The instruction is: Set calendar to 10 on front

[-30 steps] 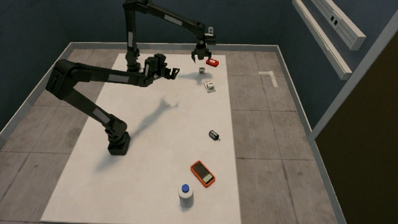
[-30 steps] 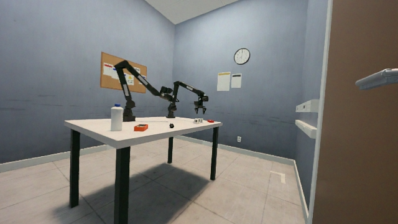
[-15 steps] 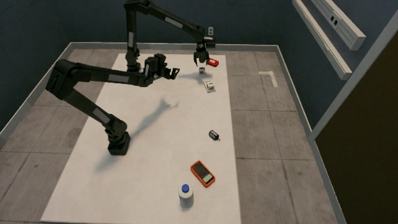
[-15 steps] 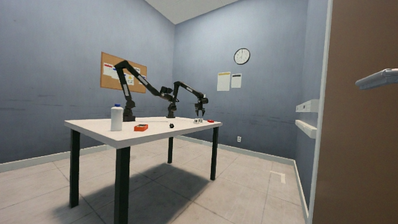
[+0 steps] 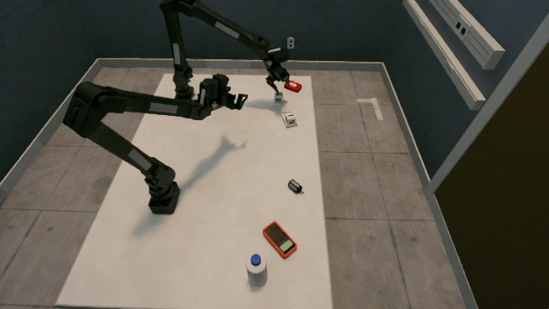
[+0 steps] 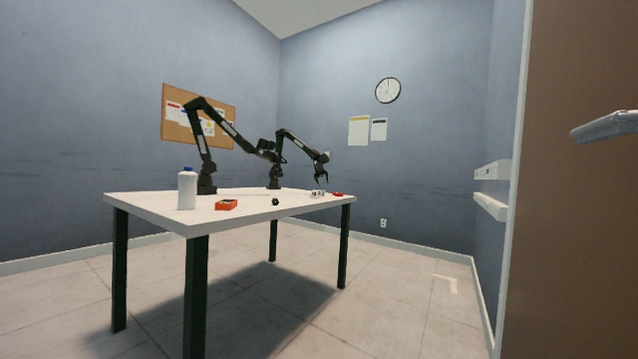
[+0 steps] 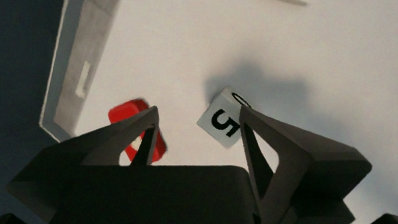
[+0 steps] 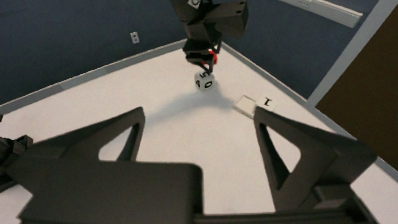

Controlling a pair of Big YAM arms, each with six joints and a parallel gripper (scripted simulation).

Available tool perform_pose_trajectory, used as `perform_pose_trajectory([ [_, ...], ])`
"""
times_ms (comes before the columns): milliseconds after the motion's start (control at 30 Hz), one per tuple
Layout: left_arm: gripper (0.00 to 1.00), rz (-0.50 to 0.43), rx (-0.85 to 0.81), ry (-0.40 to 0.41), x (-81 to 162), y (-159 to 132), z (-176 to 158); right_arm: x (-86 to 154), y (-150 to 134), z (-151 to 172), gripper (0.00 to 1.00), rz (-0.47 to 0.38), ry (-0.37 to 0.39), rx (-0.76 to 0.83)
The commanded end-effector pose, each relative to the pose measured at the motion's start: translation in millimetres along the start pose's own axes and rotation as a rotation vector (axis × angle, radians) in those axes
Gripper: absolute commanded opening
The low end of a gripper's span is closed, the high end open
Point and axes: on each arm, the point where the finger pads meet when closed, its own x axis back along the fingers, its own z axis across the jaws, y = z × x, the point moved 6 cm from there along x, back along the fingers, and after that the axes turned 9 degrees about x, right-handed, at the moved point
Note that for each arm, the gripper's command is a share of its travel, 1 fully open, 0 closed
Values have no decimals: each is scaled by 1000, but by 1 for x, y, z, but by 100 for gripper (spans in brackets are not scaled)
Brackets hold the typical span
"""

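- Two cubes: one loose on the tabletop, one in the single tray
- Two arms; left fingers pretty wide, right fingers super wide, both empty
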Motion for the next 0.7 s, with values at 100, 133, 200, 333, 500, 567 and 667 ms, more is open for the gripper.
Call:
perform_pose_trajectory([
  [100, 69, -133, 331, 130, 7, -4, 8, -1, 4, 0, 100, -7, 1, 2],
  [133, 69, -153, 367, 142, 7, -5, 8, -1, 4, 0, 100, -7, 1, 2],
  [200, 69, -174, 407, 153, 7, -7, 7, -1, 4, 0, 100, -7, 1, 2],
  [333, 69, -249, 551, 190, 7, -17, 6, -1, 4, 0, 100, -7, 1, 2],
  [500, 69, -373, 727, 217, 7, -29, -8, -1, 4, 0, 100, -7, 1, 2],
  [567, 69, -406, 796, 217, 1, -37, -15, -1, 4, 0, 100, -7, 1, 2],
  [667, 69, -487, 879, 228, 10, -44, -20, -1, 4, 0, 100, -7, 1, 2],
])
